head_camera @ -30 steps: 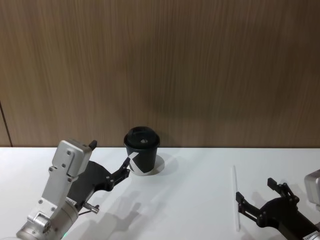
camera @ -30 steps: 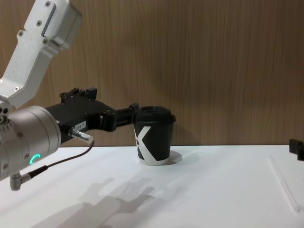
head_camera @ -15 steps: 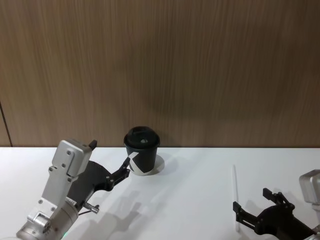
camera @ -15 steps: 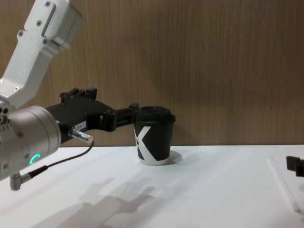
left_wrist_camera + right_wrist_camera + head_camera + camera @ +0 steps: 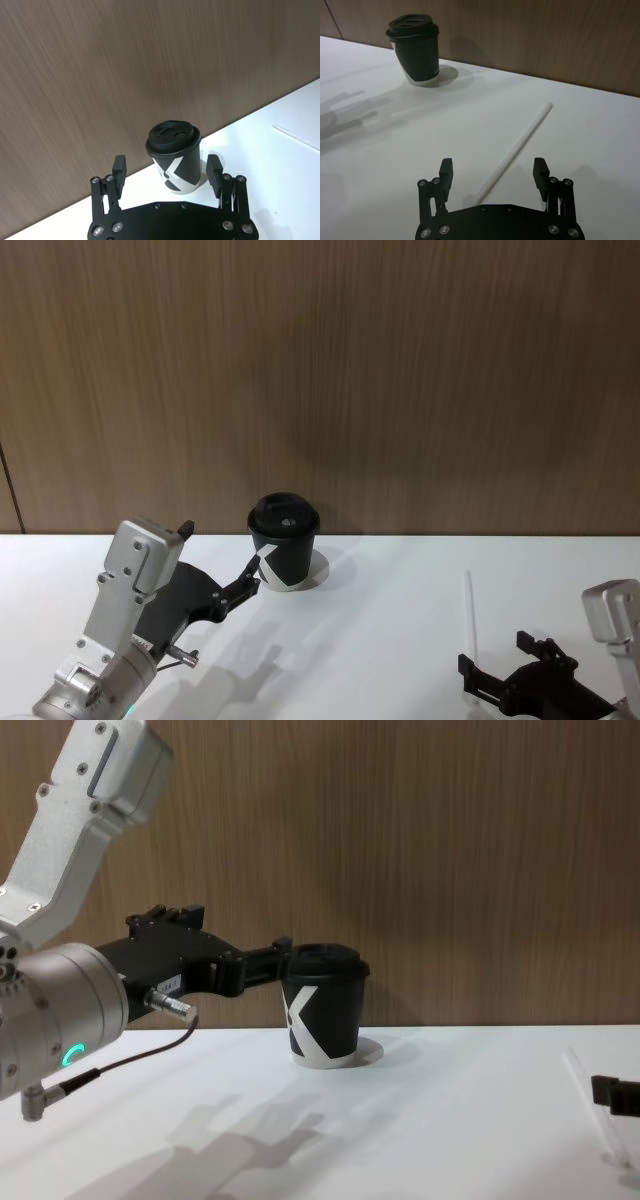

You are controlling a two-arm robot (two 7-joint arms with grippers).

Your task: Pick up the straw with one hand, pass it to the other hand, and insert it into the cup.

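Two spread jaws, right gripper [image 5: 493, 165] low over straw [image 5: 521, 140]

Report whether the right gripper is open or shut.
Open. The right gripper has its fingers spread wide, with the straw lying flat on the table between them, ungripped.

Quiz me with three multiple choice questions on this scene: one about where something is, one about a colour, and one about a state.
1. Where is the straw? A) upright in the cup B) held up in the air C) flat on the table by the right gripper.
2. What colour is the cup's lid? A) black B) white C) red.
3. How are the right gripper's fingers? A) shut on the straw B) open C) shut on the cup.
Answers: C, it lies on the white table; A, the domed lid is black; B, they stand apart with the straw between them. The left gripper is open near the cup.
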